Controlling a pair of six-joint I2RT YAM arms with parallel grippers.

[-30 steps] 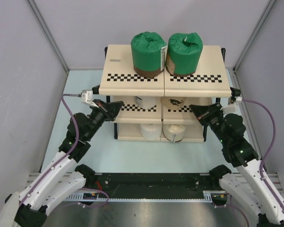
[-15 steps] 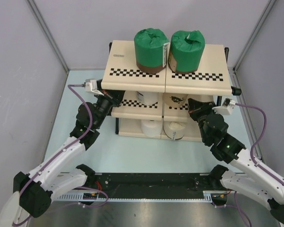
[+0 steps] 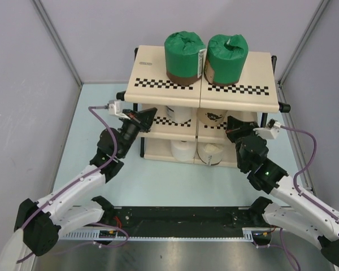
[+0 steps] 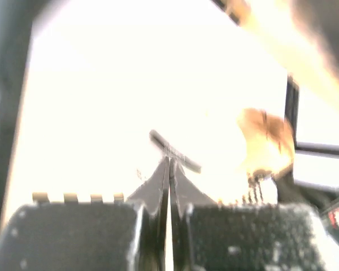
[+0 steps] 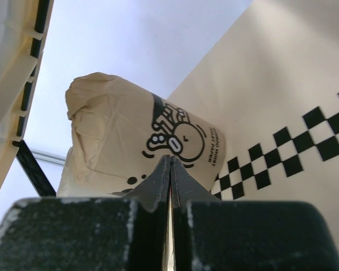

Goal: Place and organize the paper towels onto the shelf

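Top view: shelf (image 3: 152, 68) stands on the pale counter (image 3: 158, 180) at 12 o'clock from the arm bases. On the top tier, the left green roll (image 3: 184, 56) and right green roll (image 3: 227, 56) are upright and touching. The middle tier has a white roll (image 3: 178, 113) on the left and a tan roll (image 3: 212, 117) on the right. The bottom tier has a lower white roll (image 3: 183, 151) and a cream roll (image 3: 211, 153) side by side. The left claw (image 3: 150, 116) is at the middle tier's front left corner, with the white roll at its 3 o'clock, near but apart. The right claw (image 3: 233, 127) is at the front right corner, with the tan roll at its 10 o'clock.

Left wrist: badly washed out. The left claw's fingers (image 4: 161, 180) are pressed together with nothing between them. There is a tan blur at 2 o'clock; I cannot tell what it is.

Right wrist: the right claw's fingers (image 5: 158, 178) are pressed together and empty. The tan roll fills 11 o'clock just beyond the tips; whether they touch it I cannot tell. A checkered panel lies at 3 o'clock.
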